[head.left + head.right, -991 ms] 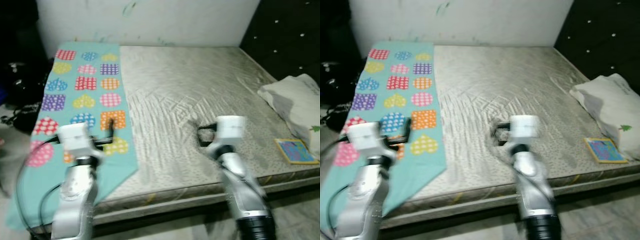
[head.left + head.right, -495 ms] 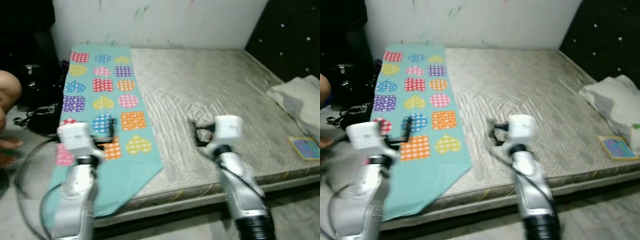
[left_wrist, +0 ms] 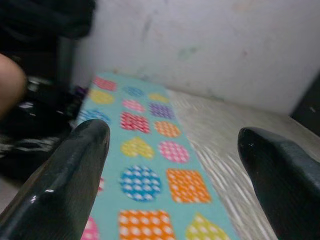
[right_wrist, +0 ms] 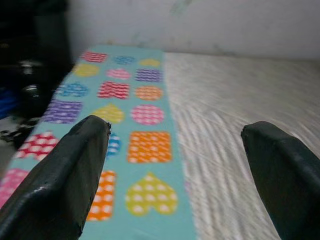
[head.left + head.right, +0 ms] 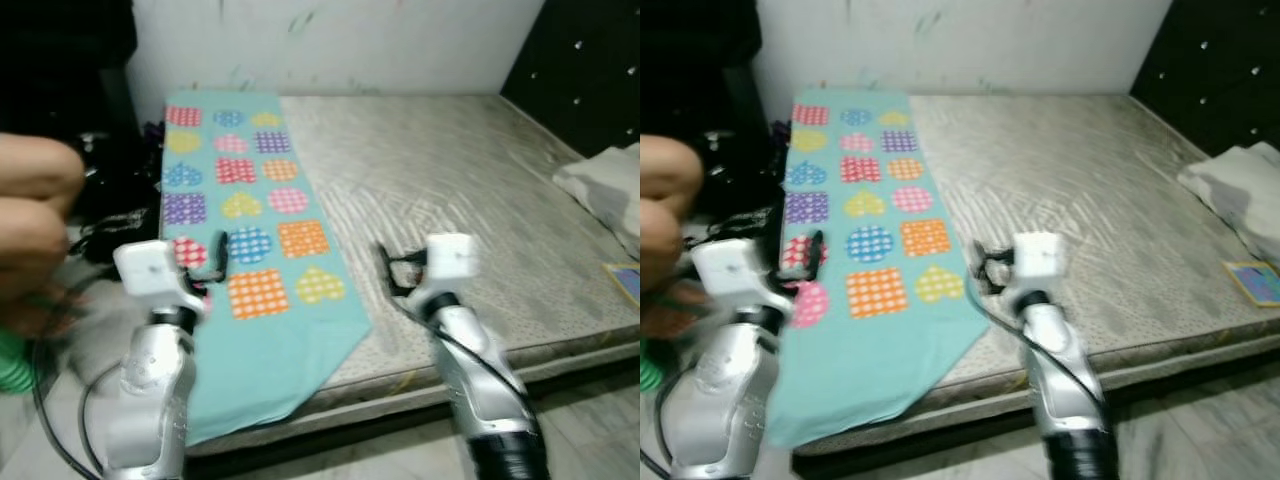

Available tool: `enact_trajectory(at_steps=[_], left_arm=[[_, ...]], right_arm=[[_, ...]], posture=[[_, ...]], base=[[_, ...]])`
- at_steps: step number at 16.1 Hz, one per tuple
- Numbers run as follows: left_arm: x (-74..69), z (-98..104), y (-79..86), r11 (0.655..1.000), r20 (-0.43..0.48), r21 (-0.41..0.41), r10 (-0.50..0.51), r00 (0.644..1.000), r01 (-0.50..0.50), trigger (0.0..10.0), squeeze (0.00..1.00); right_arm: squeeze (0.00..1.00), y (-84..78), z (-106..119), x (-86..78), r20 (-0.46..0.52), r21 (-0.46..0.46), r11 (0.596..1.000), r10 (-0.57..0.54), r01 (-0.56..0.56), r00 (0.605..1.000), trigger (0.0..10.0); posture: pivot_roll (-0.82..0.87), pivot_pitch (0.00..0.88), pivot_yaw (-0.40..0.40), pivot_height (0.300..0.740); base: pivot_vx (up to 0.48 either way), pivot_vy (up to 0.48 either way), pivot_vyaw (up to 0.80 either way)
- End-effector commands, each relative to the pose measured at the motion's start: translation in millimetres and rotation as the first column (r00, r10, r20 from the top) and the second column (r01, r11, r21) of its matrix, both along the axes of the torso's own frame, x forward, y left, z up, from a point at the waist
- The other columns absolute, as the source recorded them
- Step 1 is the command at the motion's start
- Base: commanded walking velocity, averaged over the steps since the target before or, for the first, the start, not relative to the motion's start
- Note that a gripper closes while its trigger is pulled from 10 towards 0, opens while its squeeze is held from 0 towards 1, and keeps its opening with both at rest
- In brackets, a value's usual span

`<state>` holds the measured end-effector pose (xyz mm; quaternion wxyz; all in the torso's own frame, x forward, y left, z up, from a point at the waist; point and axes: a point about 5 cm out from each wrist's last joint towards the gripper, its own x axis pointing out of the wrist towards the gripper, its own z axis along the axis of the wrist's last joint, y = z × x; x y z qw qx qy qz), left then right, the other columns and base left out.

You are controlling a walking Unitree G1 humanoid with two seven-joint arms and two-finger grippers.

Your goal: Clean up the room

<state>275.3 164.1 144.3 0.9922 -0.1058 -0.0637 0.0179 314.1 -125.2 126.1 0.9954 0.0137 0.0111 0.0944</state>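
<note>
Teal patterned cloth point(image 5: 262, 290) drapes the bed point(image 5: 470, 200); left hand point(image 3: 170, 150) and right hand point(image 4: 175, 150), both spread, hang clear of it.

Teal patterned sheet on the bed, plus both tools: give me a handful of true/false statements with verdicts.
1. The teal patterned sheet lies along the left side of the mattress. True.
2. The left tool is shut on the sheet. False: its fingers stand wide apart above the sheet and hold nothing.
3. The right tool is open and empty. True.
4. A pillow lies at the right edge of the mattress. True.
5. The sheet covers the whole mattress. False: most of the mattress is bare, and the sheet's near end hangs over the front edge.
6. The sheet is plain teal. False: it bears coloured hearts, squares and circles.
</note>
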Motion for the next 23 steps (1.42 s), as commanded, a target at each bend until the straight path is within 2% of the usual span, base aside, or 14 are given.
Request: enact_trajectory(at_steps=[1,2,5,8,11,13,16,20,23], left_arm=[[1.0,5,-11.4,0.999,0.018,-0.021,-0.046,0.999,0.046,10.0,0.00],[2.0,9,-12.9,0.998,0.039,-0.022,-0.066,0.997,0.067,10.0,0.00],[5.1,6,-10.6,0.998,0.034,-0.026,-0.051,0.998,0.052,10.0,0.00],[8.2,20,-10.5,0.996,0.078,-0.023,-0.079,0.994,0.081,10.0,0.00],[0.7,6,-13.1,0.994,0.038,-0.031,-0.104,0.994,0.105,10.0,0.00],[-0.5,5,-16.6,0.993,0.037,-0.038,-0.110,0.993,0.111,10.0,0.00],[-1.1,9,-18.2,0.993,0.047,-0.058,-0.099,0.994,0.102,10.0,0.00],[-4.3,-2,-23.7,0.987,-0.017,-0.066,-0.151,0.988,0.149,10.0,0.00],[-2.6,-2,-29.8,0.981,-0.013,-0.075,-0.179,0.984,0.178,10.0,0.00]], right_arm=[[0.00,-12.6,4,1.2,0.012,-0.006,0.999,-0.033,0.033,0.999,10.0],[0.00,-11.1,6,3.5,0.015,-0.010,1.000,-0.024,0.024,1.000,10.0],[0.00,-13.9,8,10.0,0.018,-0.029,0.999,-0.029,0.030,0.999,10.0],[0.00,-8.6,13,10.0,0.027,-0.024,0.999,-0.032,0.032,0.999,10.0],[0.00,-5.7,0,4.7,-0.005,-0.019,0.999,-0.037,0.037,0.999,10.0],[0.00,-5.0,0,5.5,-0.007,-0.023,0.999,-0.027,0.026,1.000,10.0],[0.00,-7.9,1,8.3,-0.016,-0.036,0.999,-0.010,0.010,1.000,10.0],[0.00,-20.6,-4,5.4,-0.030,-0.052,0.997,-0.065,0.063,0.997,10.0],[0.00,-29.8,-6,3.7,-0.035,-0.066,0.994,-0.092,0.089,0.995,10.0]], posture=[[0.00,0.032,-0.072,0.740],[-0.01,0.038,-0.083,0.740],[-0.02,0.028,-0.079,0.740],[-0.02,0.063,-0.067,0.740],[-0.01,0.061,-0.065,0.740],[-0.01,0.057,-0.075,0.740],[0.01,0.079,-0.086,0.740],[0.00,0.106,-0.065,0.740],[-0.01,0.106,-0.062,0.740]], base=[[0.000,0.000,0.73],[0.000,0.000,0.80],[0.000,0.000,0.16],[0.335,0.000,0.00],[0.384,0.000,0.00],[0.409,0.000,0.00],[0.407,0.000,0.00],[0.000,0.000,0.00],[0.000,0.000,0.00]])
